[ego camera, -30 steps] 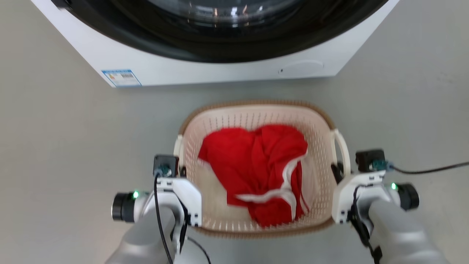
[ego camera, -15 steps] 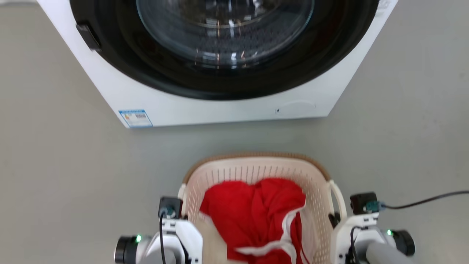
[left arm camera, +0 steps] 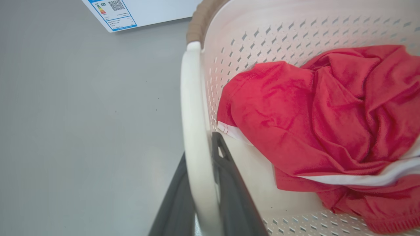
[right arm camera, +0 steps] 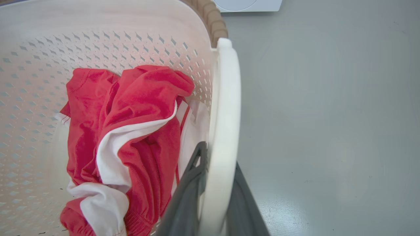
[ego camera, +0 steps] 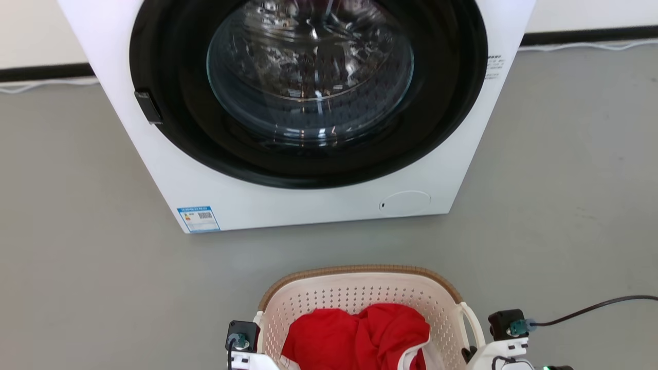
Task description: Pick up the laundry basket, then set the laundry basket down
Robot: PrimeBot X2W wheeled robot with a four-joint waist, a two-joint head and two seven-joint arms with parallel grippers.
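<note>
Basket: laundry basket (ego camera: 360, 270) at the bottom centre of the head view, between both arms, its brown far rim facing the washer (ego camera: 288, 208); whether its base touches the floor cannot be told.
Left pincer: left pincer (left arm camera: 199, 144) clenched on the basket's left handle (left arm camera: 193, 98), one dark finger on each side of the white loop.
Right pincer: right pincer (right arm camera: 219, 154) clenched the same way on the right handle (right arm camera: 226, 98).
Contents: crumpled red garment (ego camera: 360, 334) with white trim, lying below the rim.
Open room: bare grey floor (ego camera: 77, 267) between the far rim and the washer front, and wide on both sides.
Cable: black cable (ego camera: 591, 308) trails rightward from the right wrist.
</note>
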